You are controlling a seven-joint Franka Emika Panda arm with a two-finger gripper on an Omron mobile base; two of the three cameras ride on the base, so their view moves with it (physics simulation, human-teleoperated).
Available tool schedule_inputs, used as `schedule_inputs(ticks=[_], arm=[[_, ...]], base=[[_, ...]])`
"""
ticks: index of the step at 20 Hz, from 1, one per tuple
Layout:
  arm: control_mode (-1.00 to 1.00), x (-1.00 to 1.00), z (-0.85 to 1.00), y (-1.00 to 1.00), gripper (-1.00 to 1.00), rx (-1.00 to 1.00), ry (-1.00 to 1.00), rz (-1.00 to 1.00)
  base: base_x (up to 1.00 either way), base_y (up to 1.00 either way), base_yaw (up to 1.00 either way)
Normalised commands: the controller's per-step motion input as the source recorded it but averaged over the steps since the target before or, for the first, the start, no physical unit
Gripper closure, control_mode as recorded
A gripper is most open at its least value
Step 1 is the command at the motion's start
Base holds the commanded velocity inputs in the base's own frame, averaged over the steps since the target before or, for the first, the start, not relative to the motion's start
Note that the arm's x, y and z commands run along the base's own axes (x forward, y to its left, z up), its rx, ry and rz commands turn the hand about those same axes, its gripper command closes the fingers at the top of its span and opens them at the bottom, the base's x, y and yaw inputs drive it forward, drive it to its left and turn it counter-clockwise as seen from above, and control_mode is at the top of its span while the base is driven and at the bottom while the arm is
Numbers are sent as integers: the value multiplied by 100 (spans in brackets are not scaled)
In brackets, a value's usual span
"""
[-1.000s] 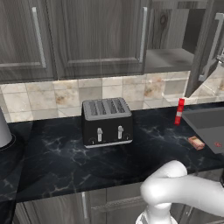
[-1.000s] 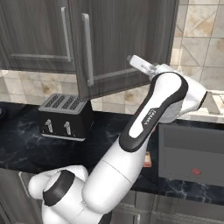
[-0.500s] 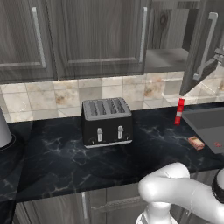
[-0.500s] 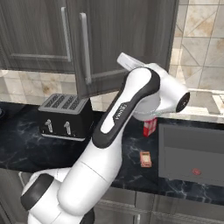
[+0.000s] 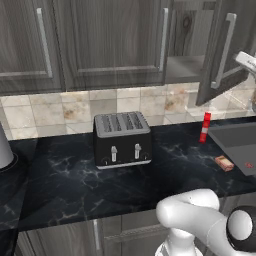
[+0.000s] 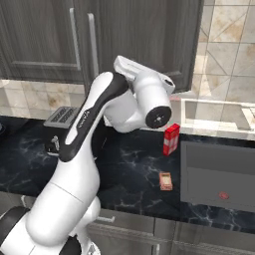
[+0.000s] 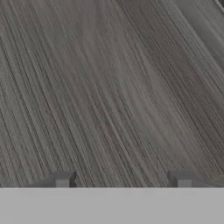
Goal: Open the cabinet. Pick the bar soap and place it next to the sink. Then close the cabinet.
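black marbled countertop [image 5: 60, 180], bar soap [image 5: 224, 163] beside sink [image 5: 237, 142], cabinet [image 5: 220, 50] door ajar, gripper [image 7: 123, 181] fingers apart, empty

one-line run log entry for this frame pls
phase: close cabinet | bar soap: on countertop beside sink | cabinet: right door ajar | gripper: jaws apart, empty, facing wood-grain door

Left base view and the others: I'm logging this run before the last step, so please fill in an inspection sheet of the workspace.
Surface: black marbled countertop.
Job's things: cabinet door open; bar soap on the counter beside the sink.
Clutter: black toaster; red-and-white box upright by the sink.
Grippers: gripper open, holding nothing, fingers facing wood-grain door.
Cables: nothing seen.
Surroundings: tiled backsplash.
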Motion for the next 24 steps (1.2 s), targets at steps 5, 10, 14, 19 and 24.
schedule_inputs(ticks=[5, 10, 14, 19, 24], arm=[[-100, 38, 12, 80, -100, -3, 0, -42], [-100, 54, 6, 69, -100, -5, 0, -42], [-100, 50, 1, 47, -100, -2, 0, -33], [-100, 54, 3, 27, -100, 0, 0, -16], [-100, 56, 8, 1, -100, -1, 6, -7]], base=[[0, 0, 0], [0, 0, 0], [0, 0, 0], [0, 0, 0], [0, 0, 0]])
